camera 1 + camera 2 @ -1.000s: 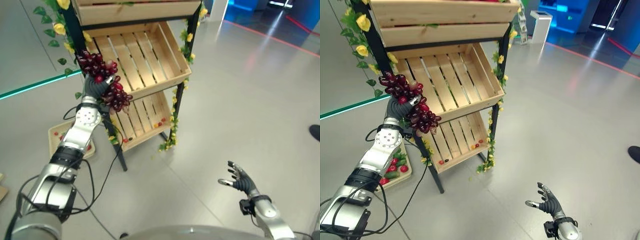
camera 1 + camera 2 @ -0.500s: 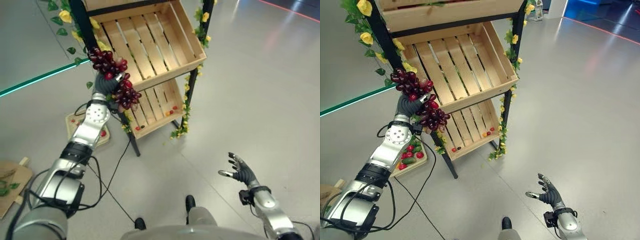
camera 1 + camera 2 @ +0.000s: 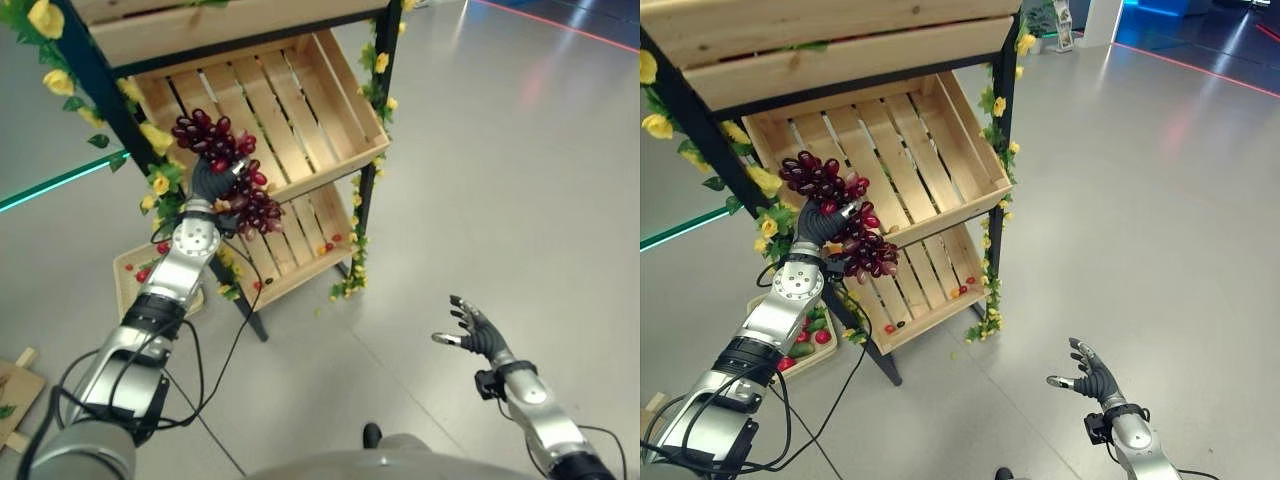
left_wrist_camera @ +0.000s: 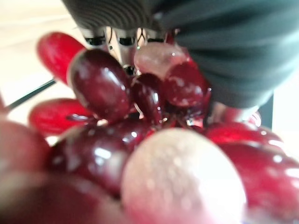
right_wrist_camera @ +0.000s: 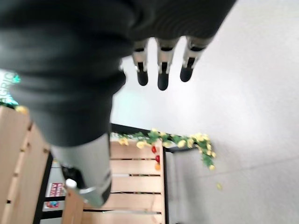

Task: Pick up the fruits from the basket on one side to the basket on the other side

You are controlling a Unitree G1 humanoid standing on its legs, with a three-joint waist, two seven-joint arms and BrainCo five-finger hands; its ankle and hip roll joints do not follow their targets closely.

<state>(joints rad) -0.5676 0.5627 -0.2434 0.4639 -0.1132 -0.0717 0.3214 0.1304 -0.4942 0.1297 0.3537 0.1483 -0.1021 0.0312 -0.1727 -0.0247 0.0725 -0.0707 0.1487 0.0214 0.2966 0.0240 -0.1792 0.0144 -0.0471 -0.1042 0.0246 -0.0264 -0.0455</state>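
Observation:
A bunch of dark red grapes [image 3: 225, 170] is held up in my left hand [image 3: 208, 182], whose fingers curl round it in front of the left corner of the middle wooden crate [image 3: 300, 100]. Close up, the grapes [image 4: 140, 154] crowd the left wrist view under the hand's dark cover. The middle crate is bare inside. The lower crate [image 3: 300, 240] holds a few small red and orange fruits [image 3: 325, 247]. My right hand [image 3: 478, 335] hangs open over the floor at lower right, its straight fingers [image 5: 161, 70] apart.
The crates sit tilted on a black rack [image 3: 1000, 150] trimmed with green leaves and yellow flowers [image 3: 157, 185]. A top crate [image 3: 840, 40] overhangs. A flat wooden tray [image 3: 800, 345] with red and green fruit lies on the floor left of the rack. Grey floor spreads to the right.
The camera has moved, shifting the whole scene. My left hand still holds the grapes by the middle crate's left corner. The right hand stays open low at the right.

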